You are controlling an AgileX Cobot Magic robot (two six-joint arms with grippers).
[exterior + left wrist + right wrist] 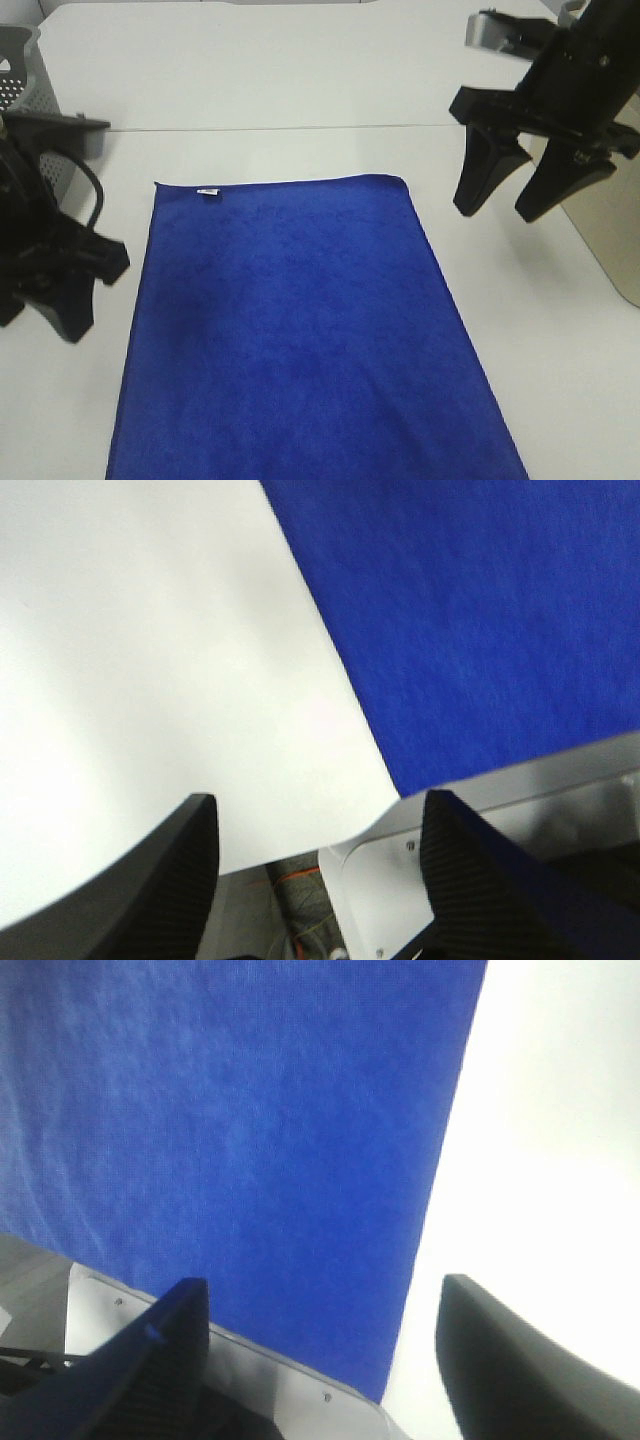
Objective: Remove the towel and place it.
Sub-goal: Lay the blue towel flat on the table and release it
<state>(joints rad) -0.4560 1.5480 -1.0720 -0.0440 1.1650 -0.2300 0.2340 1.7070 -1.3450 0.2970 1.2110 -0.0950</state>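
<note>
- We see our left claw (pixel 318 802) spread, with the towel (pixel 300 340) just beside it and a grey basket (pixel 20 85) near.
- Our right claw (pixel 500 213) hangs spread beside the towel's corner.

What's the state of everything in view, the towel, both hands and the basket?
Towel: spread flat on the table, ungripped.
Left hand: open, empty, beside the towel's left edge.
Right hand: open, empty, near the towel's far right corner.
Grey basket: upright, contents hidden.

The right claw (pixel 322 1300) gapes empty over the towel (pixel 240 1130) edge and white table (pixel 560 1140).
</note>
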